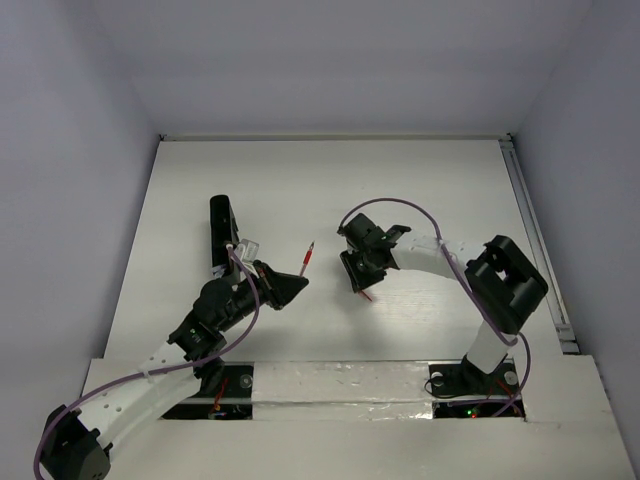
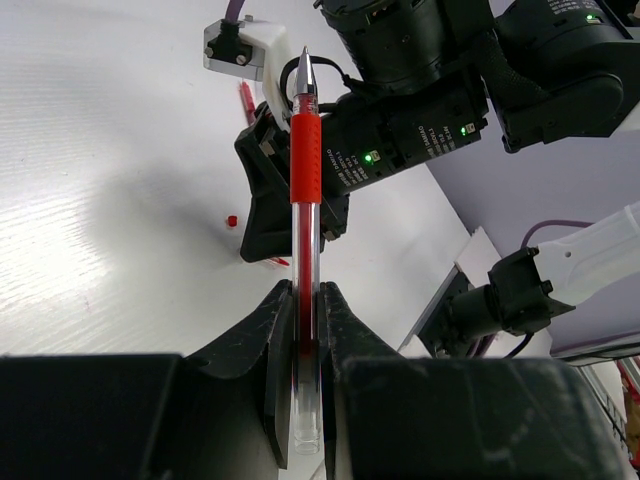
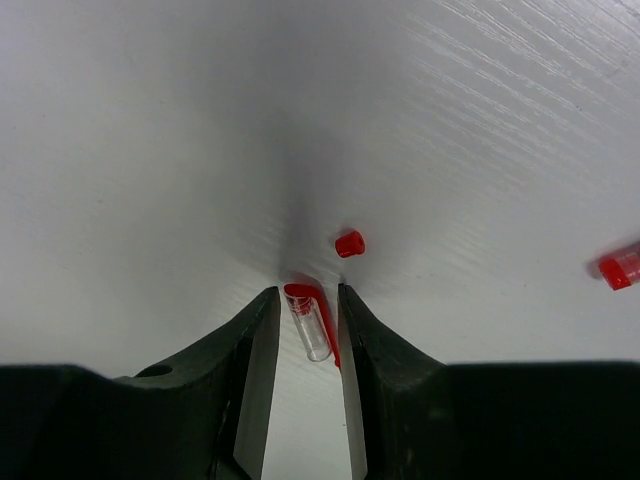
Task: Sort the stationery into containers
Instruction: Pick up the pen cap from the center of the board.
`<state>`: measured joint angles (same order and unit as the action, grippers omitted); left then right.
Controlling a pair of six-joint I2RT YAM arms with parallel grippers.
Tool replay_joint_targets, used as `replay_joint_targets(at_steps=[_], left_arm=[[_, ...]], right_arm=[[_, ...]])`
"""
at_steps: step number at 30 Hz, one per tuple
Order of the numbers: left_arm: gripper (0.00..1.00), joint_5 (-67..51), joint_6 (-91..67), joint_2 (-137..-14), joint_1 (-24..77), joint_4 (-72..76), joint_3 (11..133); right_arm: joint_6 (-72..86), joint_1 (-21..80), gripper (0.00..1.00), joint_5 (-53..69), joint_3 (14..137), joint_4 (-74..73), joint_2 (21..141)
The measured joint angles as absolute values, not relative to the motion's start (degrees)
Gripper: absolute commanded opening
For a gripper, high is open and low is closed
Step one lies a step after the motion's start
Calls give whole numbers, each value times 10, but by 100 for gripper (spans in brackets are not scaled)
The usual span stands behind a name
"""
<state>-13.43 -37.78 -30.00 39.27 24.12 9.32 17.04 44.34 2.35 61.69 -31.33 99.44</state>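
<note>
My left gripper [image 1: 290,285] is shut on a clear pen with a red grip [image 1: 308,258]. In the left wrist view the pen [image 2: 306,160] stands up from between the jaws [image 2: 308,290], tip pointing at my right gripper [image 2: 290,200]. My right gripper [image 1: 358,275] is open and low over the table. Its fingers [image 3: 307,290] straddle a clear pen cap with a red clip [image 3: 312,322] that lies on the table. A tiny red piece [image 3: 349,243] lies just beyond the fingertips and also shows in the left wrist view [image 2: 231,219]. The long black box [image 1: 220,232] lies left of centre.
A red-and-clear piece [image 3: 620,268] lies at the right edge of the right wrist view. Another red pen [image 2: 245,100] lies behind my right gripper. The two grippers are close together at mid-table. A rail [image 1: 535,240] runs along the table's right edge.
</note>
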Motion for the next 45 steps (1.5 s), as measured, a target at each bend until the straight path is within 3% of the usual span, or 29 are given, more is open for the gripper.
replay_joint_targets(at_steps=[15,19,24,34,40,45], left_arm=[[0,-125,-376,-283,393,224,93],[0,-117,-375,-270,393,216,93],[0,-115,-375,-263,393,211,93],[0,-113,-375,-261,393,204,93],[0,-113,-375,-261,393,204,93],[0,-112,-375,-258,393,204,93]], right_arm=[[166,451,33,5,617,-328,998],[166,471,26,-23,619,-329,1002],[169,483,6,-53,631,-339,1012],[193,491,0,-56,628,-338,948],[228,492,0,-56,630,-226,819],[273,492,0,-56,631,-75,787]])
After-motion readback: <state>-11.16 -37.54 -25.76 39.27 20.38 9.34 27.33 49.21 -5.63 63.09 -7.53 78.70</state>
